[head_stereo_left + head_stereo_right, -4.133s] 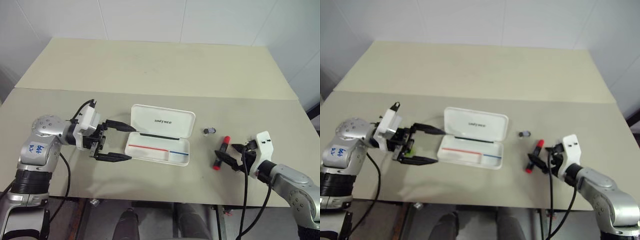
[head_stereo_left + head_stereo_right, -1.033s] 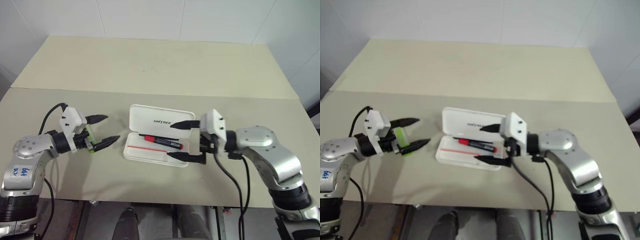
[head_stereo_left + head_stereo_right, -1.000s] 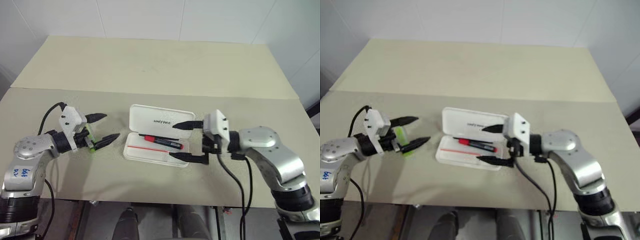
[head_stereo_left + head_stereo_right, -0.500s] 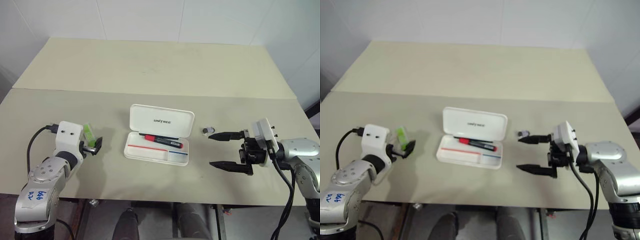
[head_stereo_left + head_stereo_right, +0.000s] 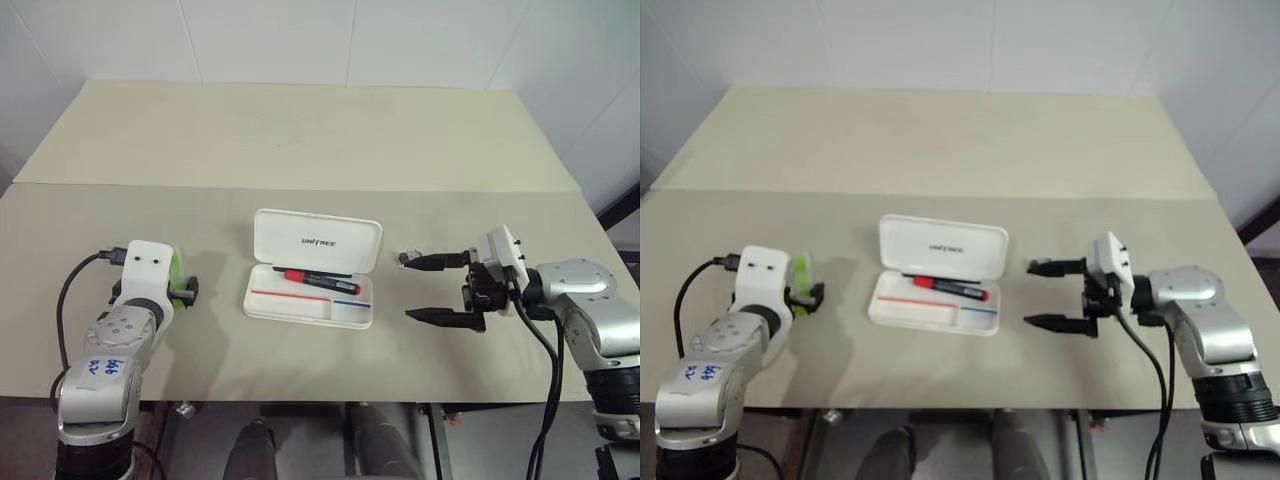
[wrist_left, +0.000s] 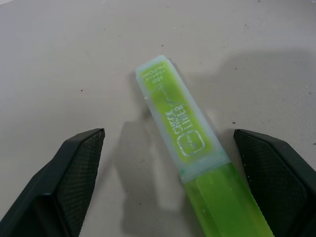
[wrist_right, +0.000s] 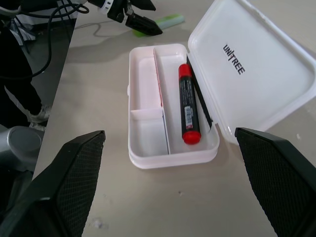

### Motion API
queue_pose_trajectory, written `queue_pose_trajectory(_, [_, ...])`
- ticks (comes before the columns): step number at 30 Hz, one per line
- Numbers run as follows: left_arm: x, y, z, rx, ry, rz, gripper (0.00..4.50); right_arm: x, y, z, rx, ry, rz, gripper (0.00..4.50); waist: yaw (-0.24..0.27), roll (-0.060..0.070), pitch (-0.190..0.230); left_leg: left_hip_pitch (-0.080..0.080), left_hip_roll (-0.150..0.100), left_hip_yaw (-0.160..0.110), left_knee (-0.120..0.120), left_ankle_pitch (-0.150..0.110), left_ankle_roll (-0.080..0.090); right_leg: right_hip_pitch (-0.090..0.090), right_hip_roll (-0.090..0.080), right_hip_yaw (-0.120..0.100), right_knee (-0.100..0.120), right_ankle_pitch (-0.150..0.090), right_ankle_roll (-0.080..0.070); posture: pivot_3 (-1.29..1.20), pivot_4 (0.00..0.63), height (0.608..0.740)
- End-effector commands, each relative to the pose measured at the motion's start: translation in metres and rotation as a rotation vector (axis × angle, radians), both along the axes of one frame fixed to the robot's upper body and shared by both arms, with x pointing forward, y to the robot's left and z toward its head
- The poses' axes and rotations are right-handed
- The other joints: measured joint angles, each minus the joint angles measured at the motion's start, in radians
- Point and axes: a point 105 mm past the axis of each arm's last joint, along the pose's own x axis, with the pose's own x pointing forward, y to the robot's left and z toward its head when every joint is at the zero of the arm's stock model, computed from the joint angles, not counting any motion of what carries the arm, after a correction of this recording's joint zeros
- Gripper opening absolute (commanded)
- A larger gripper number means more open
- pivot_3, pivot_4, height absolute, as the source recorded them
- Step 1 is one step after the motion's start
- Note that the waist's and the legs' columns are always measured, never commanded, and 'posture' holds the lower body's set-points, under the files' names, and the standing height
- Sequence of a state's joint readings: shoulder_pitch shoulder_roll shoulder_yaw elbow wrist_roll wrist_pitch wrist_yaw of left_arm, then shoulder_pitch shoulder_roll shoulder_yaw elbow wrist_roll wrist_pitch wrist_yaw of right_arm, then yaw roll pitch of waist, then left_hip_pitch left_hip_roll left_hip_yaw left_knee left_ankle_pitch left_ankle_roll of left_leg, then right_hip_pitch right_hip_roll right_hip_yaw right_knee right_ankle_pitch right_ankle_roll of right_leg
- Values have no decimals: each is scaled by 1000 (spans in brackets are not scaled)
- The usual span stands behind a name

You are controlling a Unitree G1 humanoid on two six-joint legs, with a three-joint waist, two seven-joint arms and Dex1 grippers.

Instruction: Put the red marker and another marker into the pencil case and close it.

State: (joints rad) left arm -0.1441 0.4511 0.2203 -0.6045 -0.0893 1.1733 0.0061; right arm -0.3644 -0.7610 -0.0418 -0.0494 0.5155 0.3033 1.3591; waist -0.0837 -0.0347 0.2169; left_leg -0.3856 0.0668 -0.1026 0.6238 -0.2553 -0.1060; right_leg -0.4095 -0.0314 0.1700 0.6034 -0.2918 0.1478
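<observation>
Red marker (image 5: 320, 280) sat in open pencil case (image 5: 312, 270); green highlighter (image 6: 190, 143) lay uncased between wide left jaws; right jaws wide, empty.

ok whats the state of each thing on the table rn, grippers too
pencil case: open, lid up
red marker: capped, lying inside the case
green highlighter: on the table between the left fingers, not gripped
left gripper: open
right gripper: open, empty

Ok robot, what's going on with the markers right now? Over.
Left gripper open around green highlighter, lying on table. Right gripper open, empty. Red marker inside open pencil case. Nothing in the way.
</observation>
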Motion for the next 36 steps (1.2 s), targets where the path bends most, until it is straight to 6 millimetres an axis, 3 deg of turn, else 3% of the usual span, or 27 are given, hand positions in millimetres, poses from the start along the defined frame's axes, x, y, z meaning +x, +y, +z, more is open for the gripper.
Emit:
queue_pose_trajectory(1, [2, 2, -10, -69, -1, 23, 4500, -2, 6, 10, 6, -54, 17, 4455, 3, 0, 0, 0, 0, 0, 0, 0, 0, 0, 0, 0, 0, 0, 0, 0, 150, 740])
queue_pose_trajectory(15, [12, -7, -19, -225, -48, -42, 4500, -1, 9, 12, 4, -61, -10, 4455, 5, 0, 0, 0, 0, 0, 6, 1, -1, 2, 0, 0, -2, 4, 0, 0, 150, 740])
queue_pose_trajectory(19, [14, -5, -25, -221, -37, -24, 3579, 2, 10, 14, 3, -68, -13, 4500, 8, 0, 0, -1, 0, 0, 5, 1, -1, 2, 0, 0, -3, 4, 0, 0, 150, 740])
queue_pose_trajectory(26, [16, -7, -27, -220, -33, -40, 1229, 6, 9, 17, 3, -78, -19, 4500, 4, 1, -1, 0, 0, 0, 6, 1, -1, 3, 0, 0, -3, 5, 0, 0, 150, 740])
queue_pose_trajectory(30, [22, -7, -20, -187, -66, -53, 1123, 7, 7, 17, 0, -79, -26, 4500, 4, 1, -1, 0, 0, 0, 6, 1, -1, 3, 0, 0, -3, 5, 0, 0, 150, 740])
queue_pose_trajectory(36, [40, -22, 32, -35, -245, -306, 1123, 10, 1, 19, -7, -94, -55, 4500, 0, -1, 1, -2, 0, 0, 5, 2, -2, 2, 0, 1, -6, 6, -1, 0, 150, 740])
